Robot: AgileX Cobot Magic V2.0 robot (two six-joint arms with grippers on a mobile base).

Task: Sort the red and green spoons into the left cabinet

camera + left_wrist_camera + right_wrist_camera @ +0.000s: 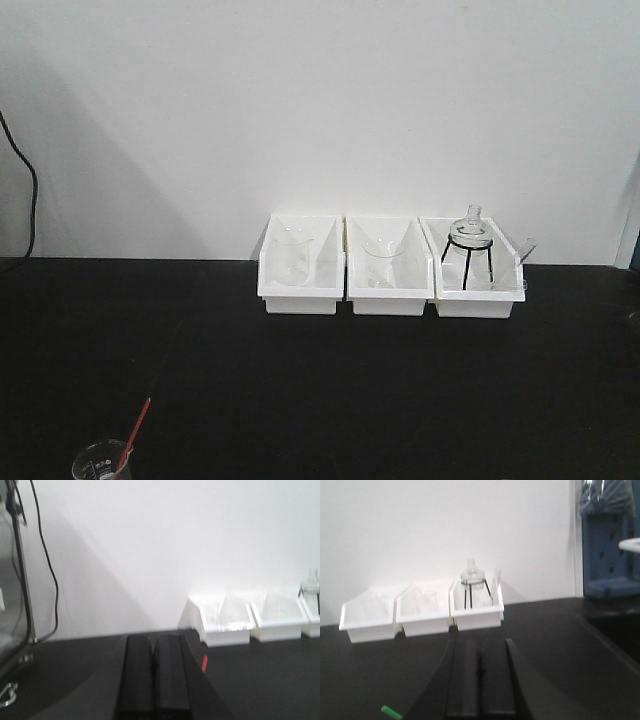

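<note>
A red spoon [137, 430] stands in a glass beaker [100, 463] at the table's front left edge; its red tip [204, 663] shows in the left wrist view, right of my left gripper [153, 641], which is shut and empty. A green spoon handle end [391, 712] shows at the bottom left of the right wrist view, left of my right gripper [480, 645], which is shut and empty. Three white bins stand at the back; the left bin [300, 265] holds a glass beaker. Neither gripper shows in the front view.
The middle bin [388, 268] holds a glass; the right bin [478, 272] holds a flask on a black tripod. A black cable [50, 570] hangs on the wall at left. A blue rack [607, 540] stands at the far right.
</note>
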